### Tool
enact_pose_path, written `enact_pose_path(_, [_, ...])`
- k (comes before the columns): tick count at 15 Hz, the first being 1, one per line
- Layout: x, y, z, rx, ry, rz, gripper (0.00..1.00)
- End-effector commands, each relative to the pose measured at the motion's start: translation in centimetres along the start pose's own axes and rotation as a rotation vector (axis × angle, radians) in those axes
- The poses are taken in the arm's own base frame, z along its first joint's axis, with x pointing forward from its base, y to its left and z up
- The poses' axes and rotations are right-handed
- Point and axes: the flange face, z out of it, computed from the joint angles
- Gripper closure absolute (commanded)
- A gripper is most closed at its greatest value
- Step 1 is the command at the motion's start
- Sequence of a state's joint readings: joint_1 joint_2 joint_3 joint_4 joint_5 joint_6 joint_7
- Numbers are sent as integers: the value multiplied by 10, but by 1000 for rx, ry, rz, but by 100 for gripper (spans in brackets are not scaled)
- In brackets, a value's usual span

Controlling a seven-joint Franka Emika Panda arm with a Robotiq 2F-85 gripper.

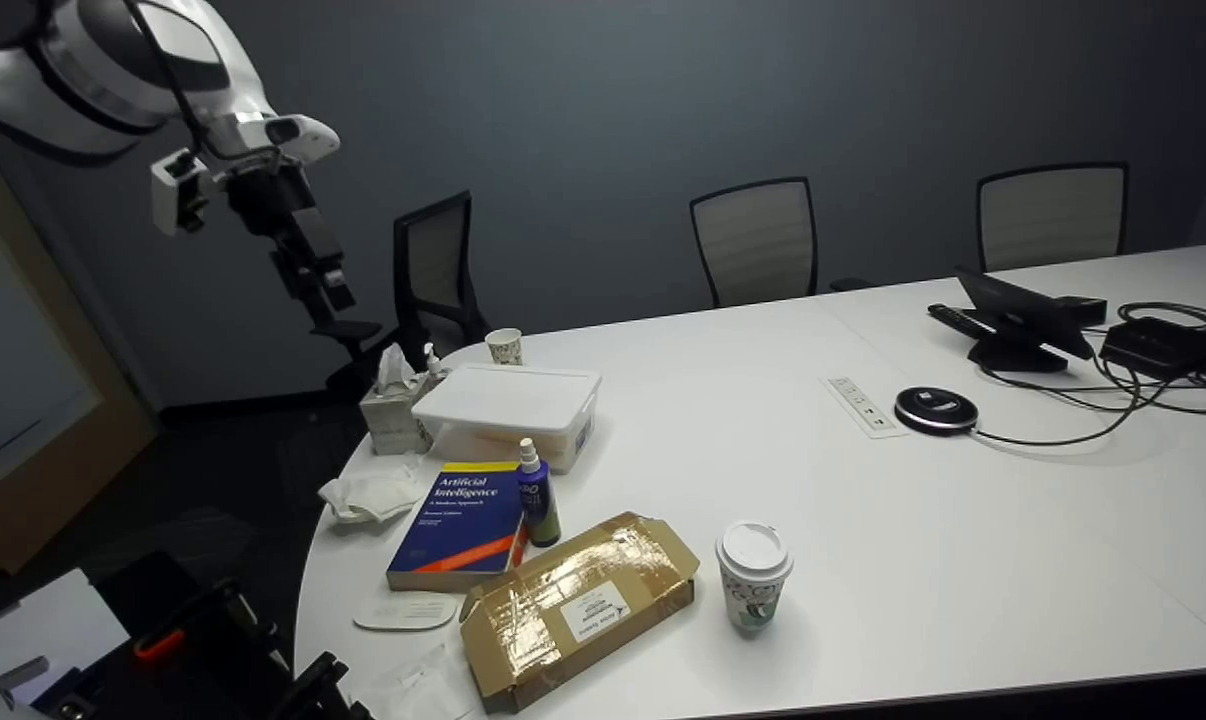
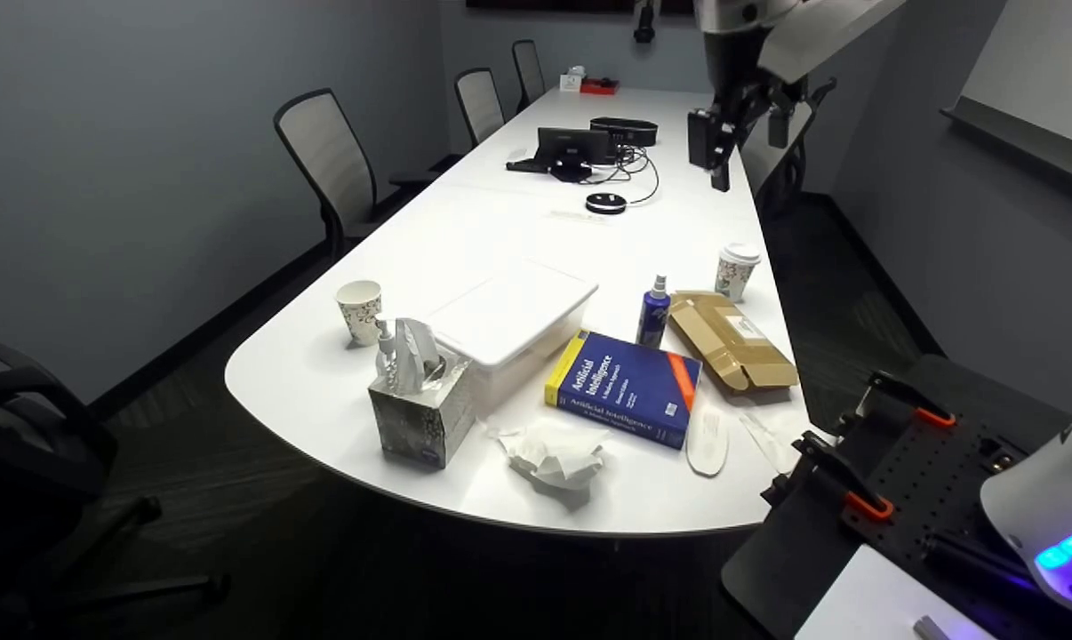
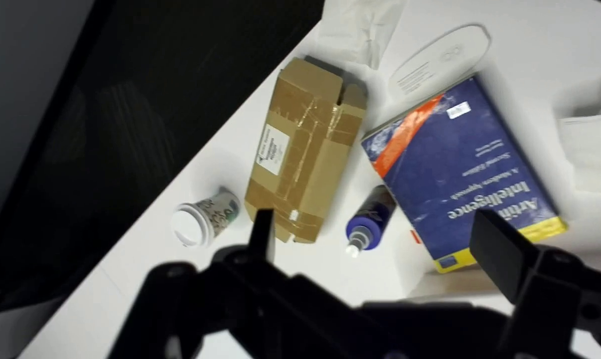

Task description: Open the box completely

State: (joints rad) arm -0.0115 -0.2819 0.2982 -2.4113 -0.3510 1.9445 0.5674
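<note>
The box (image 1: 553, 590) is a flat tan-brown cardboard box with a pale label and shiny tape across its top. It lies near the table's edge, and also shows in an exterior view (image 2: 723, 342) and in the wrist view (image 3: 305, 154). Its top looks shut, with a small gap at one end's corner. My gripper (image 3: 382, 244) is open, with nothing between its fingers. It is high above the table, well apart from the box, in both exterior views (image 1: 328, 295) (image 2: 736, 147).
A blue book (image 1: 463, 525) and a spray bottle (image 1: 537, 500) stand close beside the box. A lidded paper cup (image 1: 753, 575) is at its other side. A white lidded bin (image 1: 513, 395), a tissue box (image 2: 420, 413), an eyeglass-case-like white object (image 2: 707, 443) and crumpled tissue (image 2: 554, 453) lie around.
</note>
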Motion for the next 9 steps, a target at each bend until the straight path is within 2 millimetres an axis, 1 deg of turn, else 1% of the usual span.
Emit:
enact_pose_path(1, [25,-13,70,-108,-58,153,0])
enact_pose_path(5, [36,-31,152,-180,-170,278,0])
enact_pose_path(9, [48,-46,221,-202,-252,333,0])
